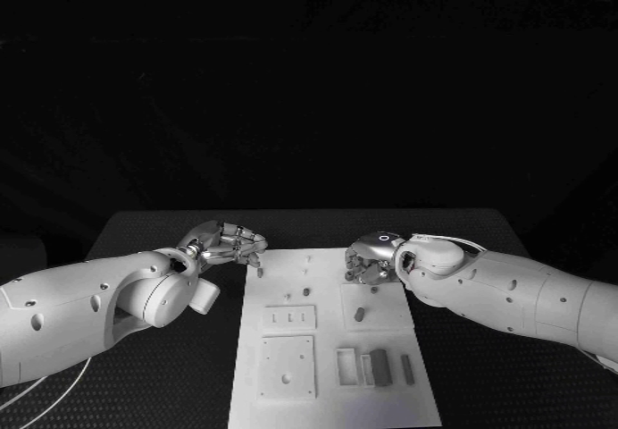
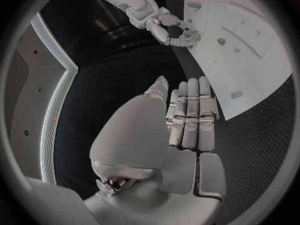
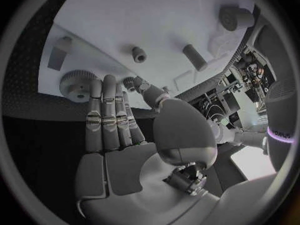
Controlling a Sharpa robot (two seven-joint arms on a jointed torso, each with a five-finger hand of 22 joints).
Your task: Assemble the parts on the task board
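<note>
The task board (image 1: 290, 295) was plain white on a black desk (image 1: 154, 232) with a fine dotted texture. The parts (image 1: 379, 366) were grey. Both arms were white; the left hand (image 1: 226, 243) and right hand (image 1: 371, 261) silver.

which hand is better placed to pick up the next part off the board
Probably the right hand: it hangs over the task board beside a toothed part. The left hand sits off the board's edge.

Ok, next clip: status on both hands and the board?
Left hand off the board's left edge, fingers together, holding nothing seen. Right hand over the task board at its right edge, by a gear, no grip seen. Grey parts lie loose. Nothing blocking.
</note>
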